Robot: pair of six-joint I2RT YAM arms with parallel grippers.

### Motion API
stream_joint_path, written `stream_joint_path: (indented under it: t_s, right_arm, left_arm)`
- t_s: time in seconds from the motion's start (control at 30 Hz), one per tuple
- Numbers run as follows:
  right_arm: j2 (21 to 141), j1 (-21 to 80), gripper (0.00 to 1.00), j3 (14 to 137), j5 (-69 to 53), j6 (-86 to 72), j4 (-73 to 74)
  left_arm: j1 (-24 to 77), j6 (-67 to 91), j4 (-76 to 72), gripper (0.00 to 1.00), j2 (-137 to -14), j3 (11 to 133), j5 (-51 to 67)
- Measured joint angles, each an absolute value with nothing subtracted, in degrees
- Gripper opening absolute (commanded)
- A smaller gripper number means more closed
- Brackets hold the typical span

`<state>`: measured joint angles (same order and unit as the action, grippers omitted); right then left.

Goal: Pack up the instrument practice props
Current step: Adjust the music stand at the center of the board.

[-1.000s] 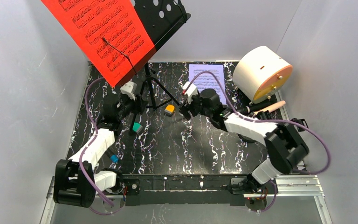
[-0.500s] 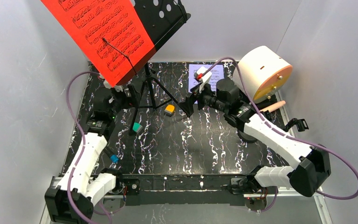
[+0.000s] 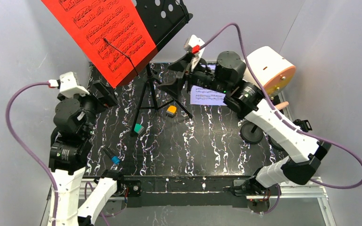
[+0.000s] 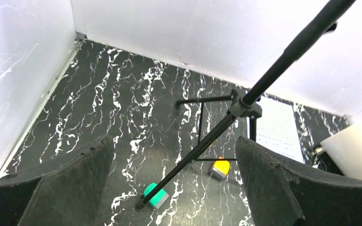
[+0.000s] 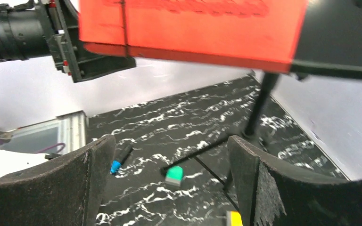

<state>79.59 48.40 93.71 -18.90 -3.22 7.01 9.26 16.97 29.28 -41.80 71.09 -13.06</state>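
Observation:
The black perforated music rack point(image 3: 169, 14) stands on its tripod point(image 3: 150, 89) at the back, and a red music sheet point(image 3: 106, 33) rests on it. A white music sheet point(image 3: 207, 96) lies flat behind, partly under my right arm. My left gripper point(image 3: 106, 94) hovers open left of the tripod pole point(image 4: 283, 61), holding nothing. My right gripper point(image 3: 175, 77) is open and empty, raised right of the pole, below the red sheet point(image 5: 193, 26). A beige rod-like handle point(image 3: 279, 106) and a round black base point(image 3: 253, 133) show at the right.
A big white cylinder point(image 3: 266, 73) with an orange face sits at the back right. An orange block point(image 3: 171, 111) and a green block point(image 3: 138, 128) lie by the tripod feet. A blue-tipped piece point(image 3: 113, 157) lies near the front left. Grey walls enclose the table.
Both arms have lifted off the table. The left pulled back to the left of the tripod, and the right rose toward the rack. Both grippers opened wider.

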Motion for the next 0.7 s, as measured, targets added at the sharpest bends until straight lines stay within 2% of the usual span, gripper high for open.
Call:
stream_joint_path:
  t_s: [0.23, 0.47, 0.7]
  right_arm:
    - [87.83, 53.56, 0.95, 106.61, -19.99, -2.76, 10.28]
    - [94.67, 55.86, 0.89, 119.66, -20.10, -1.89, 11.99]
    - [98.59, 56.84, 0.74, 123.76, -20.03, -1.30, 8.71]
  left_arm:
    - [10.04, 19.22, 36.62, 0.97, -40.40, 79.70, -16.84]
    - [12.38, 19.75, 38.11, 0.93, -42.70, 94.13, -12.88]
    - [12.95, 21.08, 34.20, 0.84, -47.03, 99.22, -7.51]
